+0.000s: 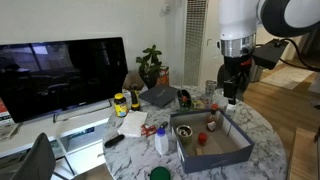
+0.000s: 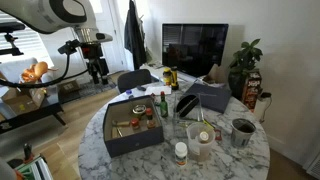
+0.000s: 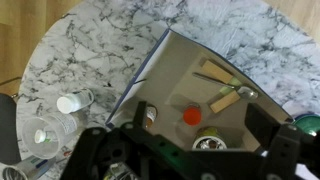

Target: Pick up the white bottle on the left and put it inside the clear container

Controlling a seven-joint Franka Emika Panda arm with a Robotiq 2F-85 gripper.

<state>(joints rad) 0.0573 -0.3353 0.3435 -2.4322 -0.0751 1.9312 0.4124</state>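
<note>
The white bottle (image 2: 181, 153) stands upright on the marble table beside the grey tray; it also shows in an exterior view (image 1: 161, 141) and in the wrist view (image 3: 72, 102). The clear container (image 2: 200, 144) stands right next to it, and shows in the wrist view (image 3: 45, 136) with something pale inside. My gripper (image 1: 232, 96) hangs open and empty, high above the far side of the tray and well away from the bottle. It also shows in an exterior view (image 2: 97, 72). In the wrist view its two fingers (image 3: 200, 122) are spread over the tray.
The grey tray (image 3: 165, 70) holds a red-capped bottle (image 3: 191, 115), a can (image 3: 208, 143) and wooden pieces (image 3: 228, 98). A yellow-labelled jar (image 1: 120, 103), a laptop-like grey item (image 1: 160, 95), a plant (image 1: 150, 65) and a dark cup (image 2: 243, 131) crowd the table.
</note>
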